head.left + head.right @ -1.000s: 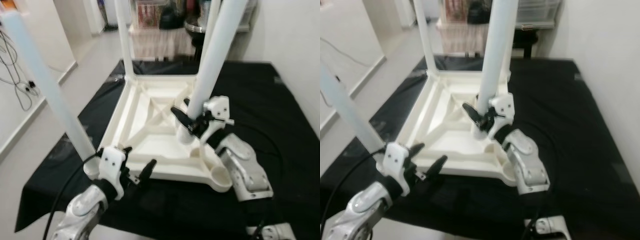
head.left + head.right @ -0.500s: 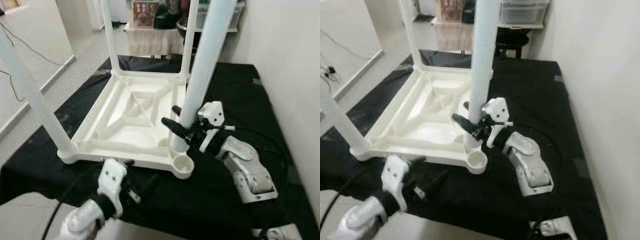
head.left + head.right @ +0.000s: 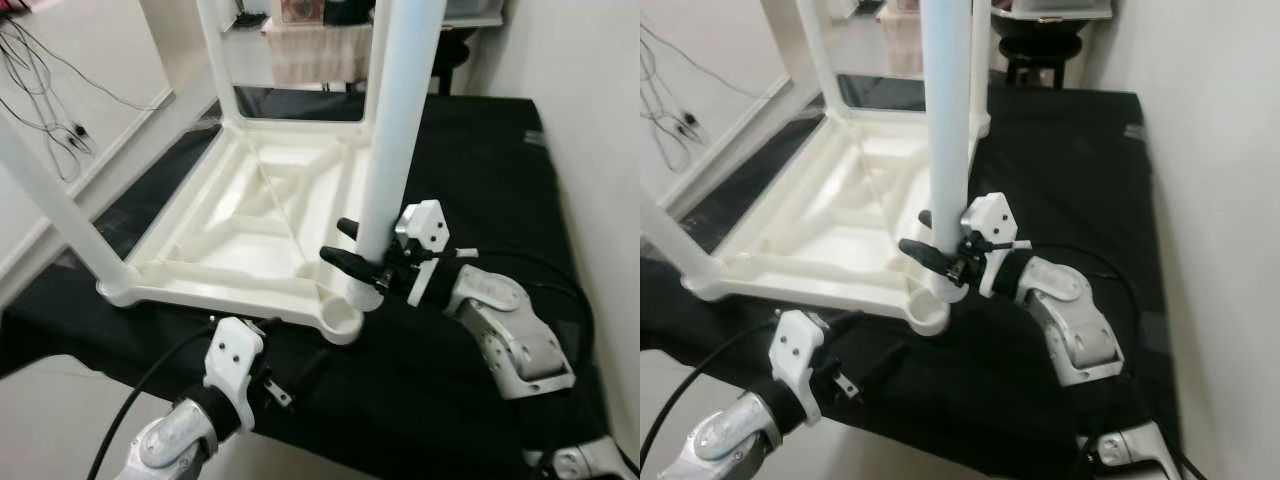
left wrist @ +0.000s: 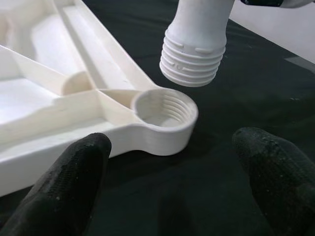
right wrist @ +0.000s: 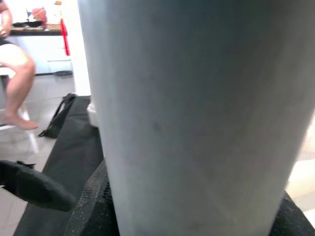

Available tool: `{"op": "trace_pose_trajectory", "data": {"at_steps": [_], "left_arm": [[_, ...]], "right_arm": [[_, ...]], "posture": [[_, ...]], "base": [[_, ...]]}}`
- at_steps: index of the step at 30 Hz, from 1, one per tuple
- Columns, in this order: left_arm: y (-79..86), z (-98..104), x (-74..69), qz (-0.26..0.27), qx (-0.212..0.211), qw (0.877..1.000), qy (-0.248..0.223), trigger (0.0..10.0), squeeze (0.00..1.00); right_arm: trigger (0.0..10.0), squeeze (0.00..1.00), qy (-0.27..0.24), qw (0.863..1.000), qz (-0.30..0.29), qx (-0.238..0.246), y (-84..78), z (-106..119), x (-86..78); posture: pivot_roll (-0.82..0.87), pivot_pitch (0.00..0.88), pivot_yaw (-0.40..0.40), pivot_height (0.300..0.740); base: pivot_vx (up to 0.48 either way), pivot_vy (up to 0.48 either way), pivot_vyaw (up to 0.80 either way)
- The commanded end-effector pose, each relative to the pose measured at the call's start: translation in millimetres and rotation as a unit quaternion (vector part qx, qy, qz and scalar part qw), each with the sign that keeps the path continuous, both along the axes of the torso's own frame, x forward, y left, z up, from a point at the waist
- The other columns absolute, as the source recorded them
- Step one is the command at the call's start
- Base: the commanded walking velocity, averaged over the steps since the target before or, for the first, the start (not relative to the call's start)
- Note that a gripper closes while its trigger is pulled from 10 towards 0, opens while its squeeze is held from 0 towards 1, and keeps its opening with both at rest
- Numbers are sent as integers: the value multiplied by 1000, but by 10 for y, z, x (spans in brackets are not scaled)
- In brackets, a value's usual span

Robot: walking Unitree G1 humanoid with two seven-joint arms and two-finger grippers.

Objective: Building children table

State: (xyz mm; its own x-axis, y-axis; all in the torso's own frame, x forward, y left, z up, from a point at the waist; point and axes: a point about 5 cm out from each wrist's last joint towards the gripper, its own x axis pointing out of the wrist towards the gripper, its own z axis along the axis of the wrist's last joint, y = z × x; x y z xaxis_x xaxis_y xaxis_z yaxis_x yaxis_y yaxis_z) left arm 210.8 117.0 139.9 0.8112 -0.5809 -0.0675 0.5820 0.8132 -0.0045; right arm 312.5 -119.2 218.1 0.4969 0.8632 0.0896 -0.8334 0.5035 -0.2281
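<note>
White threaded leg (image 4: 194, 46) hangs just above socket (image 4: 165, 109), right hand (image 3: 362, 262) gripping.

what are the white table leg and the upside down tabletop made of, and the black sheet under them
The white table leg and the upside-down white tabletop look like moulded matte plastic: moulded screw threads, ribbed underside, threaded corner socket. The black sheet looks like soft cloth, with dull folds.
</note>
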Motion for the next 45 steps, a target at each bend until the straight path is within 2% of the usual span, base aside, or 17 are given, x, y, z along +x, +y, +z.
{"op": "trace_pose_trajectory", "data": {"at_steps": [1, 9, 12, 19, 27, 35, 36, 38, 39, 40, 41, 45], "left_arm": [[30, -57, -63, -8, 39, 999, 8, 10000, 0], [27, -58, -113, -13, 49, 999, 5, 10000, 0], [27, -65, -131, -9, 57, 998, 12, 10000, 0], [28, -59, -171, 0, 65, 998, 10, 10000, 0], [38, -44, -212, -9, 93, 996, -10, 10000, 0], [30, -38, -227, -20, 102, 995, -12, 10000, 0], [24, -33, -237, -26, 103, 994, -13, 10000, 0], [24, -33, -237, -26, 103, 994, -13, 10000, 0], [17, -27, -246, -34, 105, 994, -15, 10000, 0], [17, -27, -246, -34, 105, 994, -15, 10000, 0], [13, -10, -266, -50, 106, 993, -18, 10000, 0], [6, -4, -275, -61, 104, 992, -19, 10000, 0]], "right_arm": [[10000, 0, 7, 999, 46, -4, 68, 42, 5], [10000, 0, 32, 996, 80, 23, 23, 105, 61], [10000, 0, 38, 994, 98, 33, 55, 132, 74], [10000, 0, 44, 991, 119, 33, 109, 128, 102], [10000, 0, 58, 985, 159, 43, -61, 148, 65], [10000, 0, 59, 985, 159, 41, -120, 120, 69], [10000, 0, 61, 985, 156, 46, -182, 120, 83], [10000, 0, 61, 985, 156, 46, -182, 120, 83], [10000, 0, 64, 984, 160, 50, -266, 130, 71], [10000, 0, 64, 984, 160, 50, -266, 130, 71], [10000, 0, 65, 982, 172, 35, -383, 129, 1], [10000, 0, 67, 982, 175, 26, -409, 112, -30]], "posture": [[-18, 187, 3, 740], [-17, 194, 0, 740], [-13, 208, 1, 740], [-4, 222, 1, 740], [-4, 238, 10, 740], [-2, 243, 16, 740], [5, 247, 17, 740], [5, 247, 17, 740], [6, 252, 19, 740], [6, 252, 19, 740], [-1, 266, 28, 740], [-2, 267, 29, 740]], "base": [[0, 0, 0], [0, 0, 0], [0, 0, 0], [0, 411, 0], [0, 0, 0], [0, 0, 0], [0, 0, 0], [0, 0, 0], [0, 0, 0], [0, 0, 0], [0, 0, 0], [0, 0, 0]]}}
